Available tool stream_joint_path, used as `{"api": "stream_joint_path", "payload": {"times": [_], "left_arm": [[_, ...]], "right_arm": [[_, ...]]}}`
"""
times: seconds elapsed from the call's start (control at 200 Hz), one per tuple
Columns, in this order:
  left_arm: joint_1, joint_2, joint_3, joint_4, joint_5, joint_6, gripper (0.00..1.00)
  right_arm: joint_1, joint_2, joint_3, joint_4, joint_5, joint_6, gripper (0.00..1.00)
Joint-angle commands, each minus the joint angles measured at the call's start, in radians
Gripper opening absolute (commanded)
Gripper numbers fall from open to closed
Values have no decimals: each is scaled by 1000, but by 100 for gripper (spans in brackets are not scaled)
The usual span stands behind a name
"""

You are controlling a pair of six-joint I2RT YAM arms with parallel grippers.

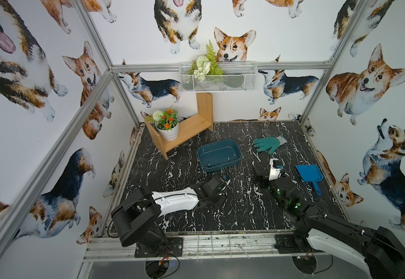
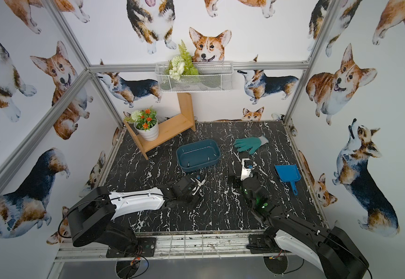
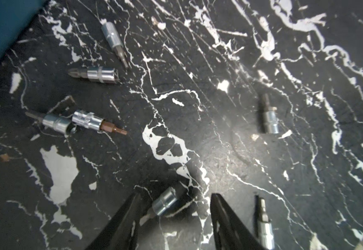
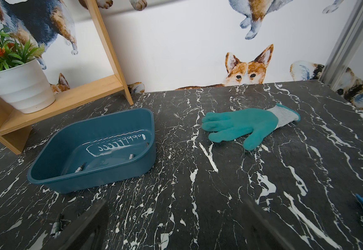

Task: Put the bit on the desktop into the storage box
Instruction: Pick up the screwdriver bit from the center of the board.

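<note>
A chrome-sleeved bit [image 3: 165, 203] lies flat on the black marble tabletop [image 1: 220, 212], right between the two dark fingers [image 3: 126, 223] of the left hand [image 3: 175, 193]. It sits nearer one finger than the other, with bare tabletop showing on the far side. The left hand is partly open, straddling the bit but not pinching it.

Six other bits [image 3: 96, 74] are scattered on the tabletop in the left wrist view. Two of them touch end to end and one lies just outside the hand.

A corner of the teal storage box [image 3: 0, 28] shows at the edge of that view. In both top views the box stands just beyond the left hand, toward the back wall. Stored bits [image 4: 79, 168] rest on its floor.

The right hand [image 4: 175, 207] hangs with its fingers spread wide and nothing between them. It faces the storage box and a teal work glove [image 4: 241, 125] lying flat. In a top view a blue dustpan scoop [image 1: 309, 172] lies beside that arm.
</note>
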Motion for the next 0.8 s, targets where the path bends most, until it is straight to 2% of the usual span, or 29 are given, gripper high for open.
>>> {"api": "stream_joint_path", "payload": {"times": [0.0, 0.796], "left_arm": [[0, 18, 42, -18, -7, 5, 56], [-1, 59, 37, -45, -30, 1, 46]], "right_arm": [[-1, 1, -2, 28, 12, -5, 100], [-2, -2, -3, 28, 10, -7, 100]]}}
